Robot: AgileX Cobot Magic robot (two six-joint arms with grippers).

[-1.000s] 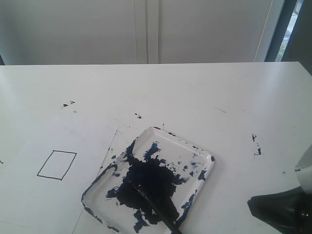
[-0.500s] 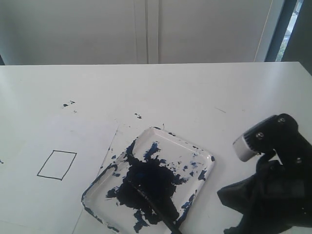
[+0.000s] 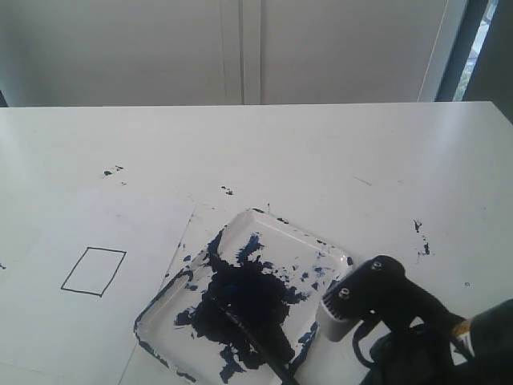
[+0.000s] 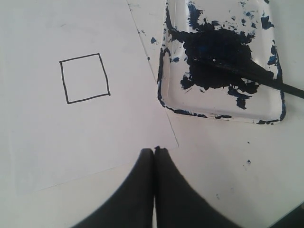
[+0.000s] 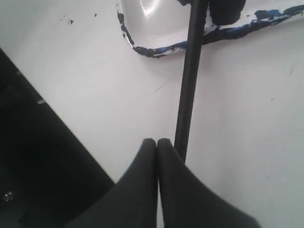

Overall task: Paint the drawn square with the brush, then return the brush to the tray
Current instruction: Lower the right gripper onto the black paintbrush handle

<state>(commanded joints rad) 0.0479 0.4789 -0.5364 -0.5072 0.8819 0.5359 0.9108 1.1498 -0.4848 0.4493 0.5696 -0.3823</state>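
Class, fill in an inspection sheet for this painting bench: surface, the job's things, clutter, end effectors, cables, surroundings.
Surface: white table, with a white paper sheet on its left side.
Job's things: drawn square on the paper, interior unpainted; tray smeared dark blue; brush lying in the tray, handle overhanging the rim.
Clutter: paint specks scattered on the table.
End effectors: left end effector shut, empty, above the paper's edge; right end effector shut, beside the brush handle, not gripping it.
Cables: black cable looping at the right arm's wrist.
Surroundings: pale wall panels behind the table.
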